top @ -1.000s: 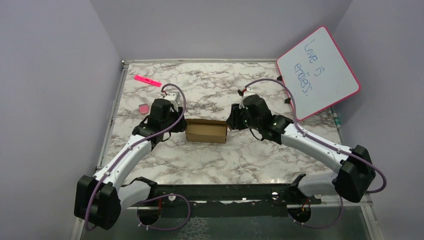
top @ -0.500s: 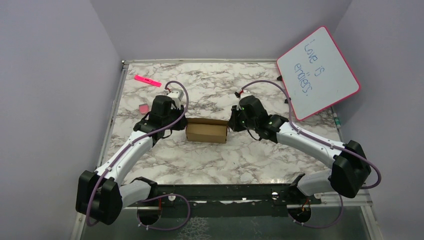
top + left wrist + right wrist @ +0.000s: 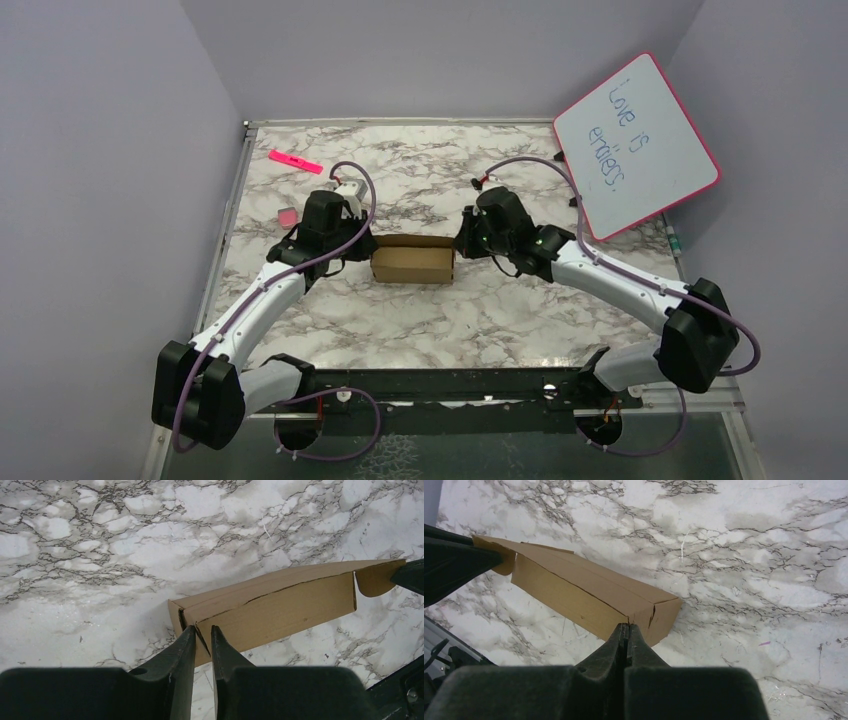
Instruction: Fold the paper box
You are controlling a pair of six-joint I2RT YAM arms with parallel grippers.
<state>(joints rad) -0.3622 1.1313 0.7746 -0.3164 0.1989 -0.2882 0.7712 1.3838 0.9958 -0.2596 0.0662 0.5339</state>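
Brown cardboard, plain and unmarked, makes up the paper box (image 3: 412, 265), which stands open on the marble-patterned desk (image 3: 420, 320), midway between the two arms. The left arm (image 3: 270, 295) reaches to the box's left end and the right arm (image 3: 610, 280) to its right end.

In the left wrist view the jaws are open to a thin slit, and the edge of the box's (image 3: 280, 607) end wall runs into that slit, but they are not yet pinching the cardboard at the near corner. A rounded tab (image 3: 372, 580) sticks out at the far end, beside the other arm's dark tip.

In the right wrist view the jaws are pressed together with no gap, their tips touching the corner seam of the box (image 3: 574, 592); I cannot tell whether any cardboard sits between them.

A pink-framed whiteboard (image 3: 635, 140) leans at the far right corner, and a pink marker (image 3: 295, 160) lies at the far left.
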